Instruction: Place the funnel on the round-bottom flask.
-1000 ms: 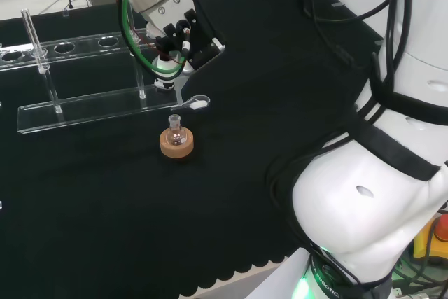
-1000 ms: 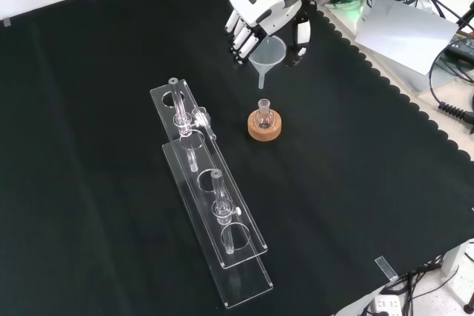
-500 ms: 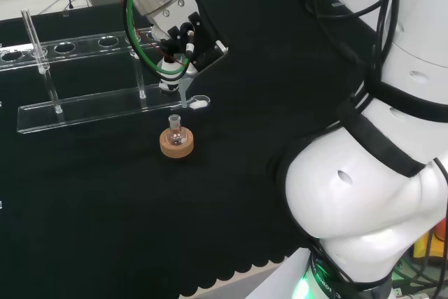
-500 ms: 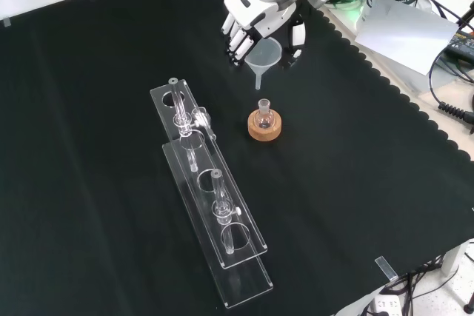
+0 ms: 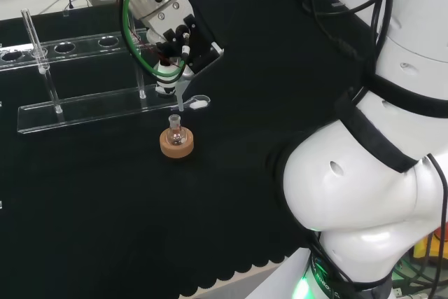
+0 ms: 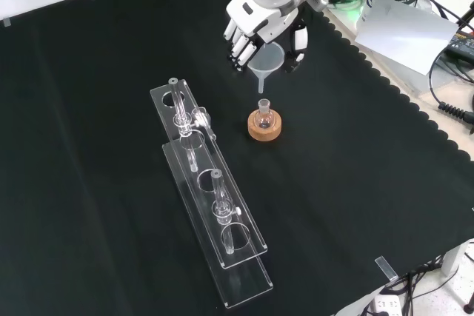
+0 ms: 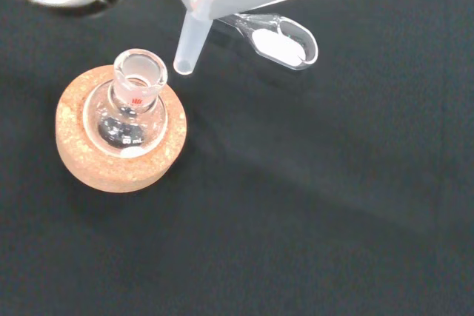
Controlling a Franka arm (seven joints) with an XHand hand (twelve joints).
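Empty flask (image 7: 131, 105) beneath hand-held (image 6: 255, 24) funnel (image 6: 265, 64)

Black cloth (image 6: 355, 183) is covering the bench, carrying a cork ring (image 6: 265, 128) centrally and a clear rack (image 6: 211, 220) left in the front view.

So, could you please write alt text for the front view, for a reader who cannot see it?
The hand holds a clear funnel in its fingers, stem down, above a small round-bottom flask on a cork ring. A clear rack with tubes lies to the left on black cloth.
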